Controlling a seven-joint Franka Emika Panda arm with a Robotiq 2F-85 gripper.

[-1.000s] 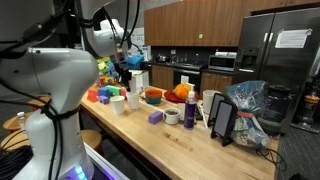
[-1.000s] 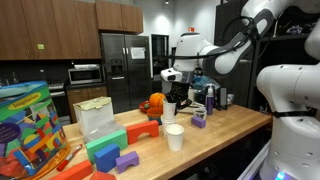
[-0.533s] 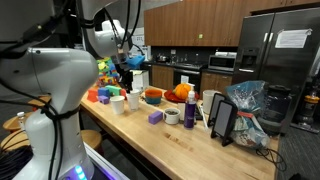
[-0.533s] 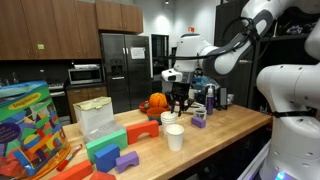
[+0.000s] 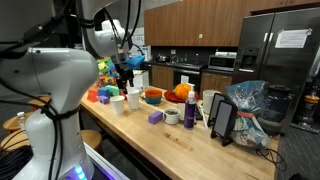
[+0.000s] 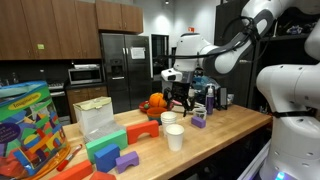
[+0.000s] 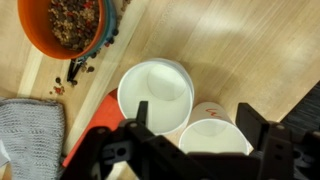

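Pincer (image 7: 193, 112) spread wide above table (image 7: 235, 45); we see stacked white cups (image 7: 214, 140) btw its fingers, released, 3rd cup (image 7: 155, 90) just beside, orange bowl (image 7: 65, 25) further off.

Legible txt: "Imaginarium" on toy block bag; fridge note (image 5: 293, 39) too blurry.

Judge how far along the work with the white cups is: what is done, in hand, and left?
Done: one white cup is stacked in another near the orange bowl, a third cup close by it. In hand: nothing; the hand hangs open over the cups. Left: likely lifting clear or gripping a cup; neither has begun.
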